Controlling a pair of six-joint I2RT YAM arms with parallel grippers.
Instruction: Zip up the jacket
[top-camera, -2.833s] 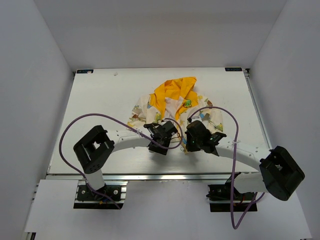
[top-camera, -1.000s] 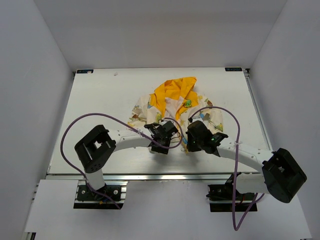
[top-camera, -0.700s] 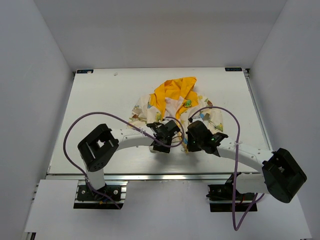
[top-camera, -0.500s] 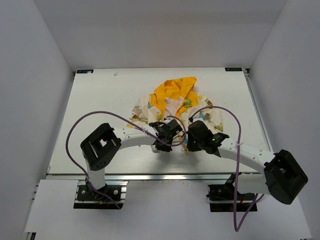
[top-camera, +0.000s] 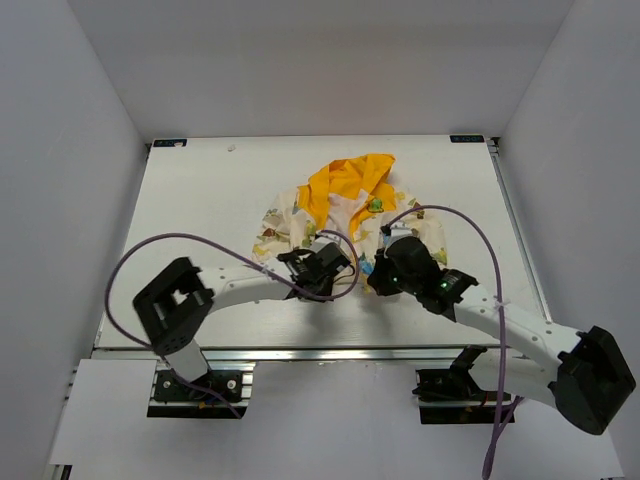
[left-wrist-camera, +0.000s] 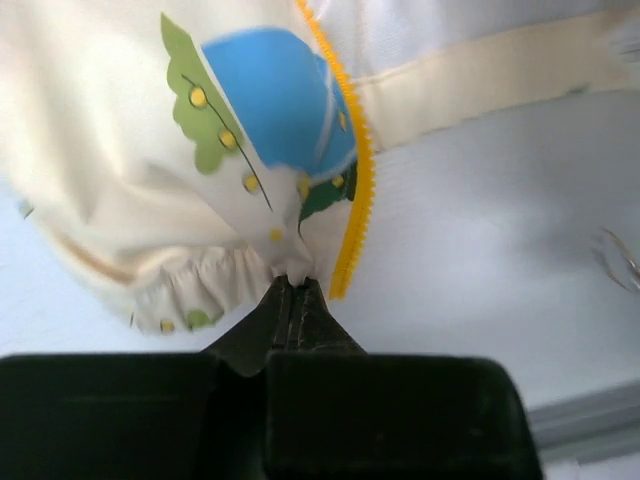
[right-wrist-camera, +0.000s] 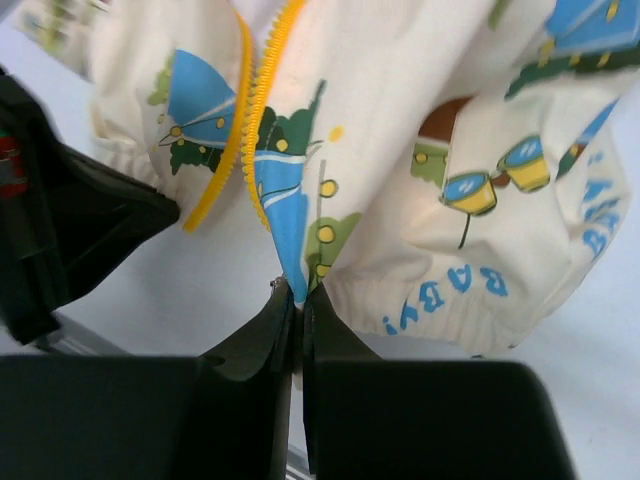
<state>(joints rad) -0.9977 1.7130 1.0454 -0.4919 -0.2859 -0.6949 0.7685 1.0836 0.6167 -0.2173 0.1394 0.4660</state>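
Jaws on both sides were pressed together on cloth: my left gripper (left-wrist-camera: 292, 285) pinched the jacket (left-wrist-camera: 100, 150) at its hem beside the yellow zipper teeth (left-wrist-camera: 358, 190), and my right gripper (right-wrist-camera: 297, 290) pinched the opposite panel's hem. Alignment step, I judged; next the tooth ends must meet. Slider possibly hidden. Counted on the table (top-camera: 200, 200): one jacket, two tooth rows.

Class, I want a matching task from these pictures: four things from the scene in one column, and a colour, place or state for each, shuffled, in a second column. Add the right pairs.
Column one
1. hood
2. left tool
3. zipper
4. cable

Column two
a. purple, looping above an arm
b. shut on the bottom hem of the jacket
c. yellow teeth along a front edge
d. orange-yellow, at the jacket's far end

Pairs: 1-d, 2-b, 3-c, 4-a
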